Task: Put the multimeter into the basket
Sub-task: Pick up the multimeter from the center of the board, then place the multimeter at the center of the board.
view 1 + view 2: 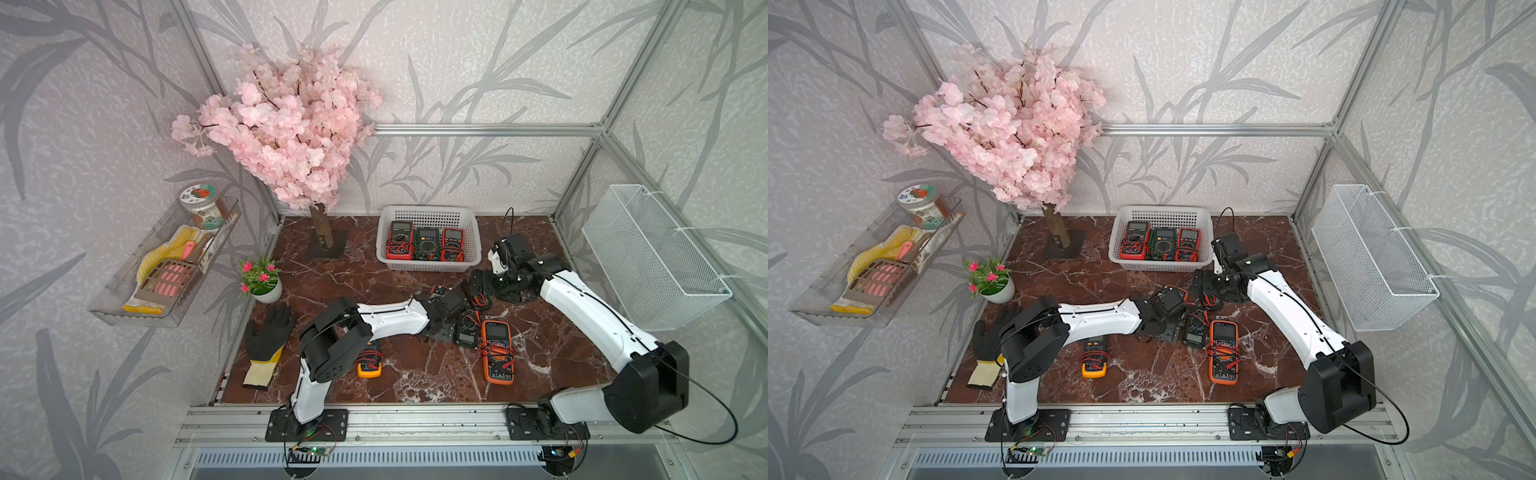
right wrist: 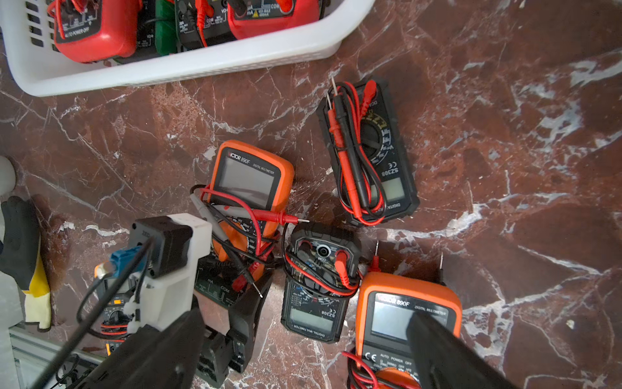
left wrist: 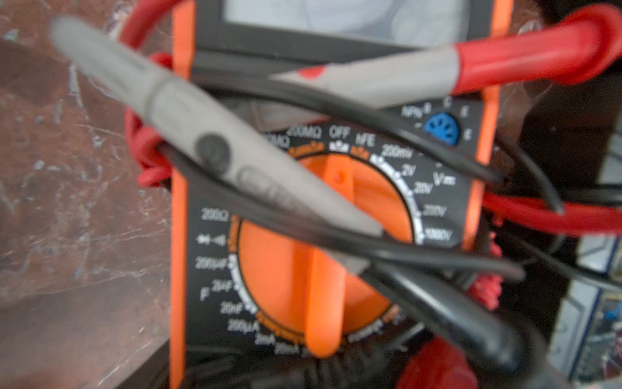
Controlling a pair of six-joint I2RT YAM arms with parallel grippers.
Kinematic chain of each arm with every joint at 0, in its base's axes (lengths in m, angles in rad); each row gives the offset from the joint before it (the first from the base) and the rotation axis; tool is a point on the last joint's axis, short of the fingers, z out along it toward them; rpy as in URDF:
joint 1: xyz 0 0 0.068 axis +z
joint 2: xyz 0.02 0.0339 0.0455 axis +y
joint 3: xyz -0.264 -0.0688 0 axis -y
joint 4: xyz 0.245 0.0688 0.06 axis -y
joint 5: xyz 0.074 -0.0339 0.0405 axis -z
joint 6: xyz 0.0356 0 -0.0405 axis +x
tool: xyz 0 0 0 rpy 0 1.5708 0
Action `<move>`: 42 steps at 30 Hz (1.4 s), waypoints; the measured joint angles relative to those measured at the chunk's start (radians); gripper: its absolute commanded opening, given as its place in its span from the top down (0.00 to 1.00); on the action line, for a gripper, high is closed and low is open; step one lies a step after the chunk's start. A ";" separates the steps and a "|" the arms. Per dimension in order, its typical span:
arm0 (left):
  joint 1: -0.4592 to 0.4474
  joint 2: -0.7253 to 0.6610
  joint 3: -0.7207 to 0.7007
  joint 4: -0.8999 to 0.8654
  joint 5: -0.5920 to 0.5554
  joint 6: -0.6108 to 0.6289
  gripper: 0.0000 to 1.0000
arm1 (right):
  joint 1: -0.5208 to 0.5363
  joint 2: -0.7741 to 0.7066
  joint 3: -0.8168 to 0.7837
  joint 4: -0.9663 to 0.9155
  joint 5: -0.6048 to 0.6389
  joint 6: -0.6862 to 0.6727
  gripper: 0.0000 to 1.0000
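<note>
On the left gripper (image 1: 444,329) I cannot read the jaws; both top views hide them. The orange multimeter (image 3: 323,208) shows blurred, with its ends cropped, in the left wrist view.

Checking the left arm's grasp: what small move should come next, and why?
Probably a slight straight lift by the left hand, watching whether the orange meter comes along: the hand sits low at its lower end, how tight I cannot tell, and its loose leads reach toward the black meter beside it.

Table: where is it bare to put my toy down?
The table is bare between the basket, tree base and flower pot, and in front between the yellow meter and big orange meter. Crowded in the middle, around the black meters.
</note>
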 measured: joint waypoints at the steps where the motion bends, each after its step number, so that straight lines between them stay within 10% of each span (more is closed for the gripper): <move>1: 0.000 -0.010 -0.002 -0.010 -0.002 0.003 1.00 | 0.000 0.000 0.000 0.000 -0.002 0.000 0.01; 17: 0.005 -0.249 -0.078 -0.115 -0.059 0.015 1.00 | 0.000 0.011 0.000 0.007 -0.015 0.000 0.01; 32: 0.005 -0.160 -0.161 -0.014 -0.032 0.002 0.99 | -0.001 0.035 0.006 0.011 -0.021 -0.001 0.01; 42: 0.006 -0.081 -0.152 0.041 -0.013 -0.005 0.33 | -0.009 0.056 0.025 0.011 -0.021 -0.005 0.01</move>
